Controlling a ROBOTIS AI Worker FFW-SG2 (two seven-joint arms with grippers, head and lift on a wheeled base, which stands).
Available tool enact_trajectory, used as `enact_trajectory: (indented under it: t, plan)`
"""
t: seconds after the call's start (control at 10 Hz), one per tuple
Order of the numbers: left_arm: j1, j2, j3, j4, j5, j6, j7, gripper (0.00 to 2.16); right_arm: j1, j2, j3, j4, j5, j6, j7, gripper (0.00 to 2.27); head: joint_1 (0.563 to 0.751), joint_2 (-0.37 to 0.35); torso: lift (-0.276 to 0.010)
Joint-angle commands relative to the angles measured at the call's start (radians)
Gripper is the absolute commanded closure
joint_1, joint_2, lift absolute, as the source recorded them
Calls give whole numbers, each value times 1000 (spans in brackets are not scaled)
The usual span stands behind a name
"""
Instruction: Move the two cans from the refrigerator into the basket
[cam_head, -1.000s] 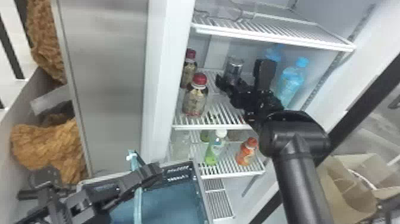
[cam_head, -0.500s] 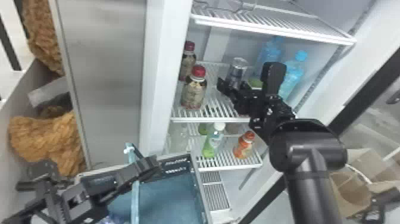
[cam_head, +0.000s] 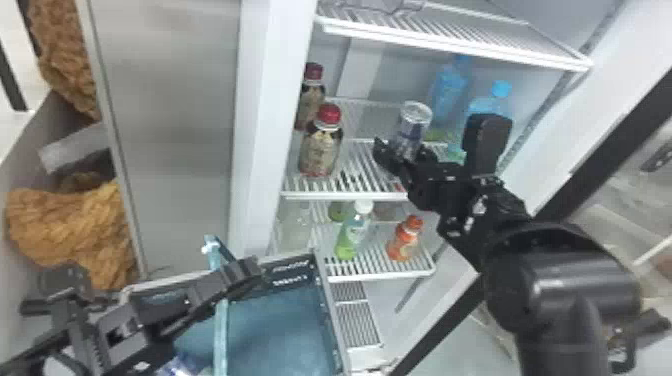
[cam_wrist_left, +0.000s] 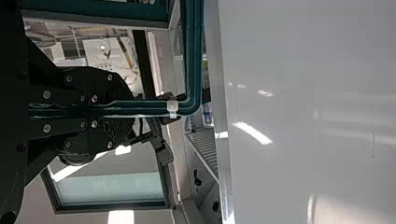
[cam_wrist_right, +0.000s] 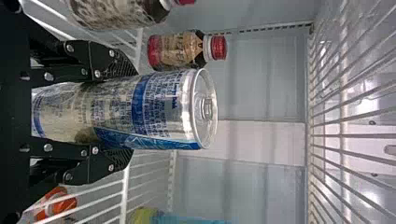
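The right gripper (cam_head: 406, 150) grasps a shiny, cylindrical metal can (cam_wrist_right: 161, 105); the left gripper (cam_head: 240, 272) clenches the basket's (cam_head: 329, 310) smooth, rounded teal handle (cam_wrist_left: 192, 65).

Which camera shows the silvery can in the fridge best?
The right wrist view: the can is big there, its lid and blue markings easy to see, between the fingers of the right hand. The head view shows it smaller, its bottom hidden by the hand.
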Motion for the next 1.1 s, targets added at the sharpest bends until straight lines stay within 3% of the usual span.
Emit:
enact_trajectory:
  t: [0.0, 0.6, 1.0]
  plan:
    - [0, 0, 1, 0, 0, 0, 0, 1191, 59, -10, -24, -91, -19, 34, 0, 1283, 695, -338, -31]
    - [7, 0, 5, 0, -2, 0, -6, 1191, 364, -23, -60, -442, -140, 186, 0, 1283, 695, -341, -31]
    - [7, 0, 7, 0, -2, -2, -6, 1191, 467, -13, -16, -494, -236, 248, 14, 1283, 695, -298, -31]
